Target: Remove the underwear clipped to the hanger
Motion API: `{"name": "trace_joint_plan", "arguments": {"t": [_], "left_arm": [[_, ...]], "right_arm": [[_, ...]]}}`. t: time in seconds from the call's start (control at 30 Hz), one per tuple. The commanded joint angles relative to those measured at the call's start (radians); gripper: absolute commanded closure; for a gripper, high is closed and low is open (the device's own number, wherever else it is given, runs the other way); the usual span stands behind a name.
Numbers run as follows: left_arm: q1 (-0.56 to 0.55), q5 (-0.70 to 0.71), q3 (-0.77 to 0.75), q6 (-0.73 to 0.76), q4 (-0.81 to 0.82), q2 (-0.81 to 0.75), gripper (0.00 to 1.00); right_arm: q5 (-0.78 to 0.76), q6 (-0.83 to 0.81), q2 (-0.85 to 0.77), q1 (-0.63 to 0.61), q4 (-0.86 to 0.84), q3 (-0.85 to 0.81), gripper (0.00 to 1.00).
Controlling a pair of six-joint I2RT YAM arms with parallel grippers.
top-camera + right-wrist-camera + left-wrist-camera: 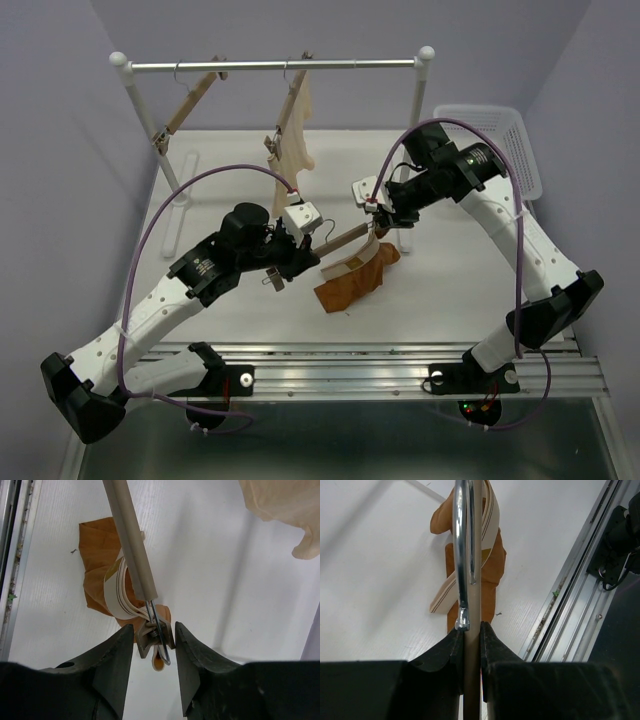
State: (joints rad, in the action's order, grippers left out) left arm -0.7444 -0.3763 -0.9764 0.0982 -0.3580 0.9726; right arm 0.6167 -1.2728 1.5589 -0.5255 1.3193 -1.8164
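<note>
My tool (154, 630) hangs over the white surface (215, 570) with its two dark fingers (112, 665) standing apart, a metal clip (156, 636) between them. A sliver of white shows between the clip and the finger on the left of my view. The other finger sits right against the clip, and I cannot tell if it touches.

The clip sits at the end of the hanger (131, 540), whose pale bar climbs from it towards the top left. It pinches the cream striped waistband (114, 592) of the underwear (97, 550), whose rust-brown cloth lies crumpled on the surface behind the bar.

A cream garment (280, 510) fills the top right corner. A metal rail (15, 555) runs down the left edge.
</note>
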Motion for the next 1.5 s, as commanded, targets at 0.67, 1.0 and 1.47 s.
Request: {"name": "trace_joint_plan", "arguments": {"t": [0.67, 1.0, 1.47], "left_arm": [[0.004, 0.051, -0.019, -0.012, 0.080, -0.023, 1.00], [0.004, 0.074, -0.042, -0.038, 0.088, -0.012, 1.00], [0.004, 0.053, -0.048, -0.022, 0.087, -0.006, 1.00]], "right_arm": [[0.002, 0.010, 0.017, -0.007, 0.022, -0.032, 0.99], [-0.040, 0.157, 0.015, -0.007, -0.190, -0.001, 0.40], [0.266, 0.046, -0.085, -0.007, -0.299, 0.161, 0.00]]}}
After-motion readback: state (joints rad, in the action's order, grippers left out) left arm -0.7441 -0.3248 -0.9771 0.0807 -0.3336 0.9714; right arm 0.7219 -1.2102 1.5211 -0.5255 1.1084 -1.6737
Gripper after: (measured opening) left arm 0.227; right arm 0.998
